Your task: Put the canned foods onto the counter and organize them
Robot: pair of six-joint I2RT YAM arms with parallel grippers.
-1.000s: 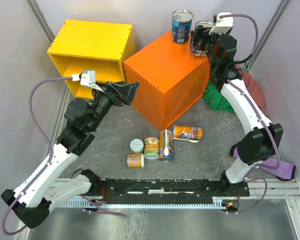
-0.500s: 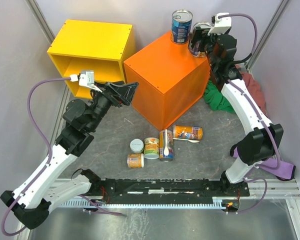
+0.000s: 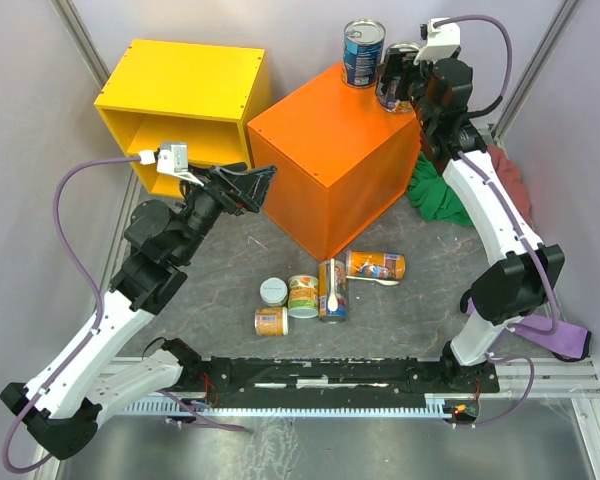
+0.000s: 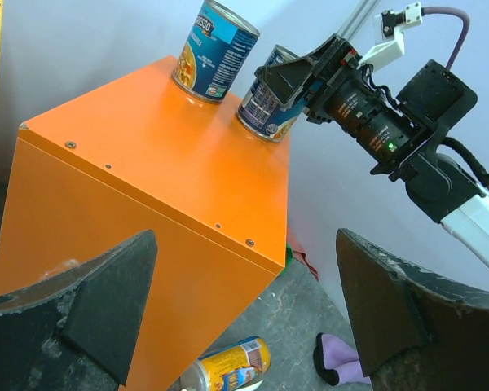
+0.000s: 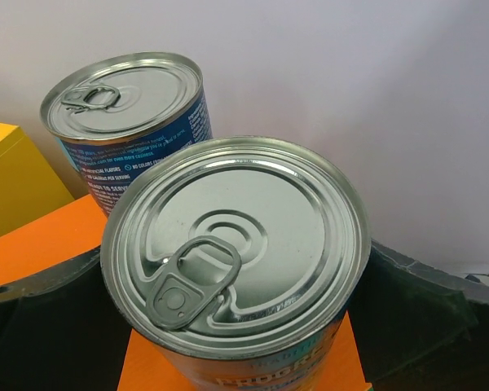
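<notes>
The orange counter point(image 3: 330, 160) carries two tall blue-labelled cans at its far corner: one point(image 3: 363, 52) stands free, the other point(image 3: 393, 90) stands upright between the fingers of my right gripper point(image 3: 398, 80). In the right wrist view that can point(image 5: 236, 244) rests on the orange top, with the fingers point(image 5: 416, 309) spread to either side; the gripper is open. Several cans remain on the floor: four lying down point(image 3: 375, 265) point(image 3: 325, 300) and one short one upright point(image 3: 303, 296) point(image 3: 273, 291) point(image 3: 270, 321). My left gripper point(image 3: 260, 185) hangs open and empty in front of the counter's left face.
A yellow open-fronted shelf unit point(image 3: 180, 100) stands left of the counter. A white spoon point(image 3: 334, 288) lies on one floor can. Green point(image 3: 435, 195) and red point(image 3: 505, 170) cloths lie right of the counter, and a purple cloth point(image 3: 565, 340) lies by the right arm's base.
The right gripper's jaws have spread away from the can on the counter. The left gripper's jaws have widened a little.
</notes>
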